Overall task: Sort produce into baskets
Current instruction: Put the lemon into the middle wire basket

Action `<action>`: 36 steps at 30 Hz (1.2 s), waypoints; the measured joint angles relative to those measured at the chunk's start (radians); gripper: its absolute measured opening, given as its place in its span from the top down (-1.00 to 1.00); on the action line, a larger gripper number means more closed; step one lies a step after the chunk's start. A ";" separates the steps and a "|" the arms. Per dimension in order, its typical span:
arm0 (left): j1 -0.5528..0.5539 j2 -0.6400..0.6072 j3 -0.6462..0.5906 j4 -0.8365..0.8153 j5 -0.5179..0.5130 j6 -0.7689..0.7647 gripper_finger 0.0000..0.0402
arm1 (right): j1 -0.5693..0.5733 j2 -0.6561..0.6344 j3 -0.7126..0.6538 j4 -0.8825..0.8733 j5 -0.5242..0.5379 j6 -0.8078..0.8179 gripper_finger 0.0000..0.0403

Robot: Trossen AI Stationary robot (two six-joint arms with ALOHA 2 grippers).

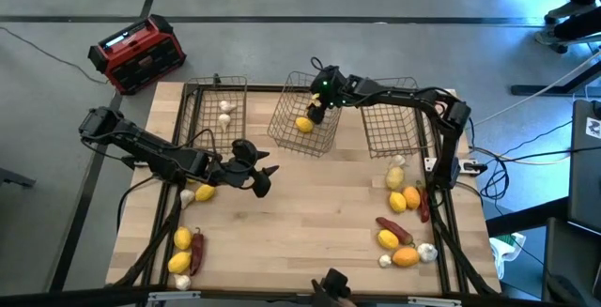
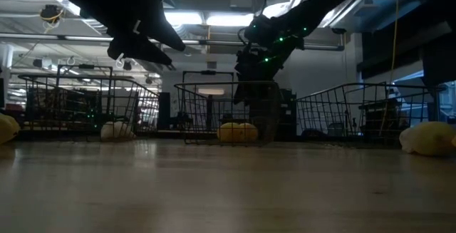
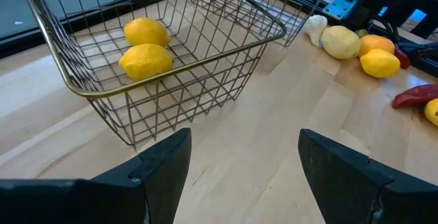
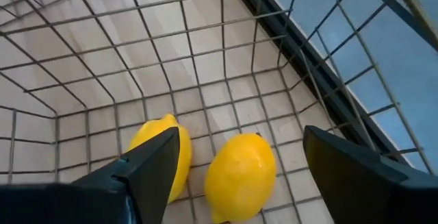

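Three wire baskets stand along the far edge: the left basket (image 1: 216, 110) holds white bulbs, the middle basket (image 1: 305, 119) holds two lemons (image 4: 239, 176) (image 4: 156, 157), and the right basket (image 1: 390, 124) shows nothing inside. My right gripper (image 4: 241, 142) hangs open inside the middle basket's top, just above the lemons and touching neither. My left gripper (image 1: 263, 177) hovers open over the table's middle, left of centre, with nothing between its fingers (image 3: 244, 142). Loose produce lies in a left pile (image 1: 188, 241) and a right pile (image 1: 404, 222).
The right pile holds lemons, oranges (image 1: 406, 256), red peppers (image 1: 392, 227) and bulbs (image 1: 427, 251). The left pile holds lemons (image 1: 205, 192), a red pepper (image 1: 197, 249) and bulbs. A red-and-black box (image 1: 139, 53) sits off the far left corner. Bare wood lies between the piles.
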 joint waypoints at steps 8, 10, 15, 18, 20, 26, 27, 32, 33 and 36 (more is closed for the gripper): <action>0.000 0.000 0.000 0.004 0.035 0.000 -0.33 | 0.001 0.000 0.000 -0.021 0.015 0.004 -0.53; 0.000 0.000 0.000 0.004 0.035 0.000 -0.33 | 0.001 0.000 0.000 -0.021 0.018 0.005 -0.53; -0.006 0.000 0.000 0.002 0.043 0.000 -0.33 | 0.001 -0.004 0.000 -0.038 -0.026 0.005 -0.53; -0.025 0.000 0.000 0.002 0.046 0.003 -0.33 | 0.020 -0.031 0.000 -0.043 -0.045 0.002 -0.53; -0.043 0.000 0.000 0.002 0.046 0.003 -0.33 | 0.040 -0.065 0.000 -0.042 -0.046 -0.014 -0.53; -0.105 0.000 0.000 0.001 0.046 0.002 -0.33 | 0.119 -0.176 0.000 -0.043 -0.017 -0.046 -0.53; -0.113 0.000 0.000 0.001 0.046 0.002 -0.33 | 0.136 -0.195 0.000 -0.043 -0.017 -0.052 -0.53; -0.137 0.000 0.000 0.001 0.045 -0.004 -0.33 | 0.235 -0.239 0.000 -0.045 -0.017 -0.119 -0.53; -0.140 0.000 0.000 0.001 0.046 -0.010 -0.33 | 0.259 -0.241 0.000 -0.045 -0.017 -0.125 -0.53; -0.149 0.000 0.000 0.001 0.074 -0.024 -0.33 | 0.329 -0.242 0.000 -0.049 -0.017 -0.148 -0.53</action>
